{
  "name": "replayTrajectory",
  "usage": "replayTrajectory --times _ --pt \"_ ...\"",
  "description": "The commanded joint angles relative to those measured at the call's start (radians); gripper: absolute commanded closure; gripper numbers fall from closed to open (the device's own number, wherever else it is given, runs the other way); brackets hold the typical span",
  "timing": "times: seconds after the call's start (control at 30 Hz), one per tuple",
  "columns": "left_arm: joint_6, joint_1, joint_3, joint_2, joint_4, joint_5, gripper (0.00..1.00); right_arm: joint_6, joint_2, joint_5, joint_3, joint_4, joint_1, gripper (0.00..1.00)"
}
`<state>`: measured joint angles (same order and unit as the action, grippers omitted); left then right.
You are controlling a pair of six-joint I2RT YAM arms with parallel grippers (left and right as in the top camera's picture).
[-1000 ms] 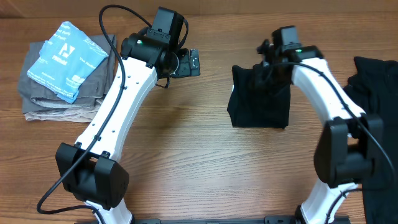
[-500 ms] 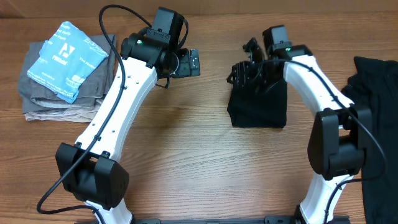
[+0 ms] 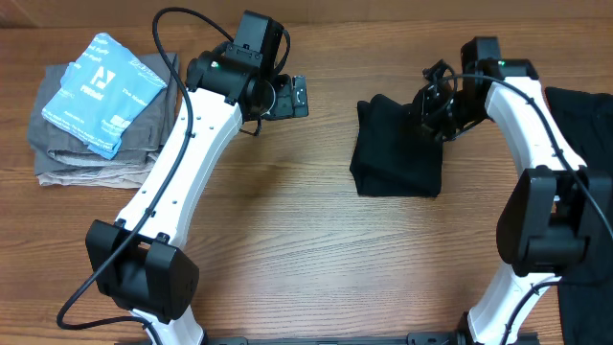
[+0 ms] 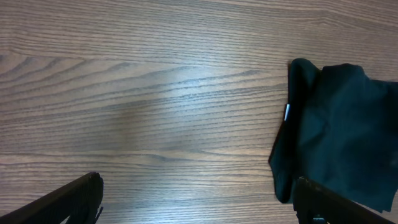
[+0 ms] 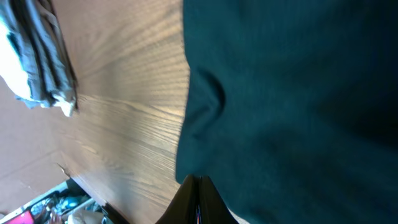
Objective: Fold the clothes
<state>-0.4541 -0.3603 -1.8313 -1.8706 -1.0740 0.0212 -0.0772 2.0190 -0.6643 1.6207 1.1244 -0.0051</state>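
Working down from the table (image 3: pixel 287 240), we find one unfolded garment (image 3: pixel 579 192) sprawled at the right edge and a folded garment (image 3: pixel 397 158) lying as a thick rectangle right of centre. Both look soft, light and floppy (layers would slide if dragged), so we judge a corner, pinched through every layer, the best hold. The left gripper (image 4: pixel 199 205) hangs released left of the fold; the right gripper (image 5: pixel 198 193) is clenched at its far right corner, cloth caught or not we cannot tell.
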Motion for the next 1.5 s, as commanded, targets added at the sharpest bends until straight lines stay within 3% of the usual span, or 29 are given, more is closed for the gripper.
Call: replayTrajectory --times 0.0,0.5,0.73,0.87,1.27,1.47 --pt "-0.003 -0.006 -0.004 -0.006 0.001 -0.006 0.00 0.004 -0.031 0.003 -0.084 -0.032 0.030 0.96" --pt "-0.003 -0.006 -0.004 -0.006 0.001 -0.006 0.00 -0.039 -0.030 -0.045 -0.481 -0.484 0.064 0.96" --pt "-0.003 -0.006 -0.004 -0.006 0.001 -0.006 0.00 -0.051 -0.085 -0.277 -0.372 -0.469 0.056 0.96" --pt "-0.003 -0.006 -0.004 -0.006 0.001 -0.006 0.00 -0.058 -0.130 -0.275 -0.266 -0.426 0.047 0.96" --pt "-0.003 -0.006 -0.004 -0.006 0.001 -0.006 0.00 -0.121 -0.111 0.122 -0.214 -0.482 0.095 0.96" --pt "-0.003 -0.006 -0.004 -0.006 0.001 -0.006 0.00 -0.141 -0.033 0.158 -0.214 -0.583 0.123 0.96"
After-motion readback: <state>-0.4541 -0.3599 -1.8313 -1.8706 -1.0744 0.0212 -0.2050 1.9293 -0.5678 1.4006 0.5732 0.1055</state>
